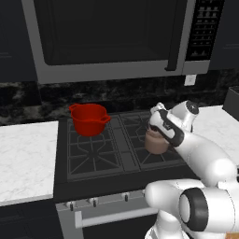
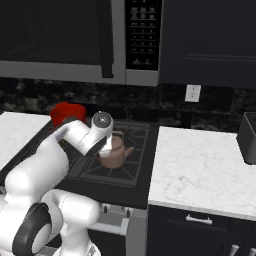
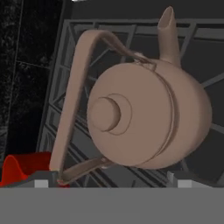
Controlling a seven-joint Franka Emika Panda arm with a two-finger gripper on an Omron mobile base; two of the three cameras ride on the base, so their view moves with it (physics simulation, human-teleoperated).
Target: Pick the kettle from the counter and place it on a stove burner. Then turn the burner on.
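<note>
Kettle (image 2: 114,152) on R stove burner (image 2: 117,165), pot (image 1: 89,119) on rear-L grate.

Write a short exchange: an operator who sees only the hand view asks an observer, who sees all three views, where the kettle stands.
Operator: Which side of the stove is the kettle on?
Observer: The kettle stands upright on the right-hand grate.
Operator: I see red at my edge. Where is that from the kettle?
Observer: That is the pot, on the stove's back left burner, apart from the kettle.
</note>
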